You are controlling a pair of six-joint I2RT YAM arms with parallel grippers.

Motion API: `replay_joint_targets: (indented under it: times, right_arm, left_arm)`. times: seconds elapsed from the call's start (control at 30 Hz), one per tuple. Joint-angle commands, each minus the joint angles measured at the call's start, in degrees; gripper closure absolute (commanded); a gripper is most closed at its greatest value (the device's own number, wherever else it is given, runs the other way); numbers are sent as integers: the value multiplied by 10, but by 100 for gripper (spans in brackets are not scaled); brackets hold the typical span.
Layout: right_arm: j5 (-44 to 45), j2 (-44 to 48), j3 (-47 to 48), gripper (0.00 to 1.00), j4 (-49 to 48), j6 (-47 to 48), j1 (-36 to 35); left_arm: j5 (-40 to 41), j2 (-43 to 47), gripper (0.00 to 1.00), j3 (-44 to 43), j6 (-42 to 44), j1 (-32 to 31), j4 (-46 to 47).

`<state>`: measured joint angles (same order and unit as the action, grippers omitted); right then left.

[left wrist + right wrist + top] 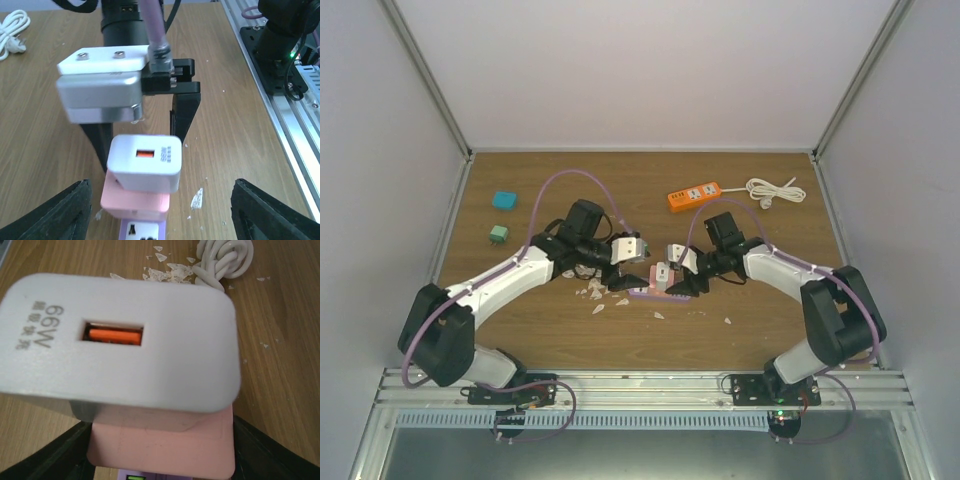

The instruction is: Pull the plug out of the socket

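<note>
A white charger plug (145, 162) with an orange USB port stands on a pink socket block (135, 202) at the middle of a purple power strip (139, 231), at the table's centre (655, 280). My left gripper (161, 185) is wide open, with one finger on each side of the plug and clear of it. It also shows in the top view (623, 285). My right gripper (160, 450) comes from the opposite side (678, 287), and its black fingers (50, 455) are opening on both sides of the pink block under the plug (115, 340).
White scraps (595, 292) lie on the wood left of the strip. An orange power strip (694, 194) and a coiled white cable (775, 190) lie at the back right. A teal block (504, 200) and a green block (498, 234) sit at the back left.
</note>
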<state>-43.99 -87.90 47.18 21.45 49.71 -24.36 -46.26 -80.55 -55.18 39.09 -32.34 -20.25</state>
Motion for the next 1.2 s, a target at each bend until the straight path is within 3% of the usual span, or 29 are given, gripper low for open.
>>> replay_joint_targets:
  times: [0.0, 0.13, 0.3, 0.8, 1.17]
  right_arm:
    - [-16, -15, -7, 29, -33, -4, -10]
    - [-15, -9, -13, 22, -37, -3, -11]
    - [-11, -14, -13, 21, -33, -2, -10]
    - [3, -13, -31, 36, -48, -2, -10]
    - [7, -18, -34, 43, -52, -2, -11]
  left_arm:
    - [4, -28, 24, 10, -7, -30, 80]
    - [7, -51, 25, 8, -10, -39, 92]
    - [13, -69, 22, 7, -18, -44, 102]
    - [45, -107, 33, 4, -24, -66, 116]
    - [33, -104, 59, -2, -26, -76, 117]
